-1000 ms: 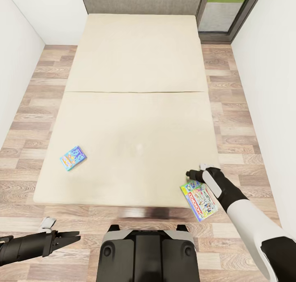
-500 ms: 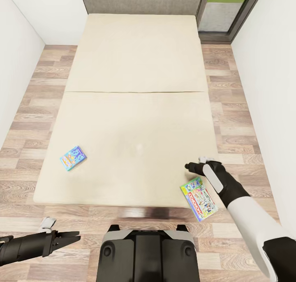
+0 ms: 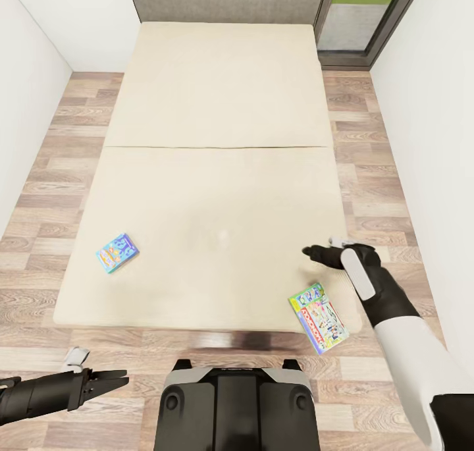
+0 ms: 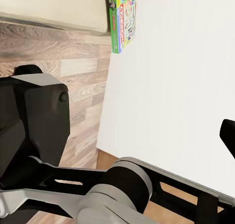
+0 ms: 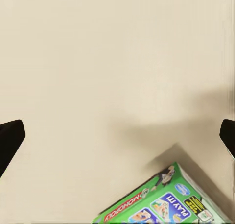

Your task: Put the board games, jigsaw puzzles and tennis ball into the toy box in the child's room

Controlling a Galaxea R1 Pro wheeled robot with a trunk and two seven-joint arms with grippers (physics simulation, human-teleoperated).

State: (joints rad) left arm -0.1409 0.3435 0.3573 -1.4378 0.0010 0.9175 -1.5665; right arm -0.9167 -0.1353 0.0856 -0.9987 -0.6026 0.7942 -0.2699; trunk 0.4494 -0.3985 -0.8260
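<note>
Green-edged Monopoly board game box (image 3: 318,317) lies at the cream bed's (image 3: 217,174) near right corner, overhanging the edge. My right gripper (image 3: 315,253) hovers just beyond it, fingers spread wide, empty. Small blue game box (image 3: 116,252) lies near the bed's left edge. Left gripper (image 3: 113,379) low over wood floor (image 3: 39,201), wide open.

The head camera looks steeply down over the whole bed (image 3: 217,174). Both wrist cameras, much nearer, share the Monopoly box (image 3: 318,317) (image 4: 122,18) (image 5: 161,204) at its foot corner.

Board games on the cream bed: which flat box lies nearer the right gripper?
The green Monopoly box overhanging the bed's near edge, just below the right gripper; the small blue box lies far left.
</note>
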